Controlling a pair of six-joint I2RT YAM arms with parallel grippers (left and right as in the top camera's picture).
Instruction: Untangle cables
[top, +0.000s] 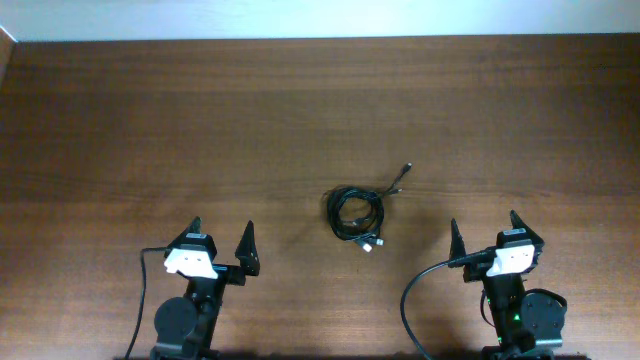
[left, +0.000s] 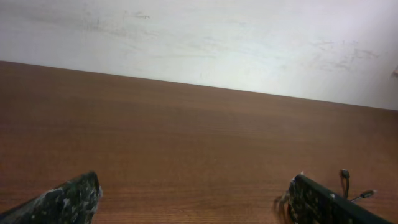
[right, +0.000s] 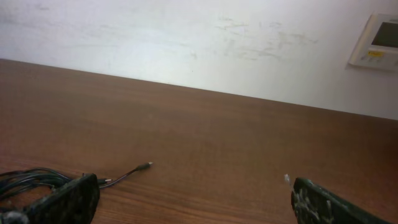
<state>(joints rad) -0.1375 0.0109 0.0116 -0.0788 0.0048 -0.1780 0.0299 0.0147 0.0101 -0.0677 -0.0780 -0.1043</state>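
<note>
- Cables (top: 357, 214) lie untouched ahead of your two pincers, so start from those: the left pincer (top: 222, 228) is spread wide and carries nothing.
- The right pincer (top: 483, 222) is likewise released and empty, high over the worktop (top: 150, 110).
- Roughly midway between them and a little forward, the cords form one small coil of overlapping loops, flat on the wood and well apart from both pincers.
- Expect them to be light, limp and thin. A pull on one strand will likely drag the whole bundle rather than free it.
- The free ends look like your best holds: the dark plug (top: 405, 167) trailing out at the far right, and the silvery plug (top: 368, 244) at the coil's near edge.
- Pin one end down and draw the other away gently.
</note>
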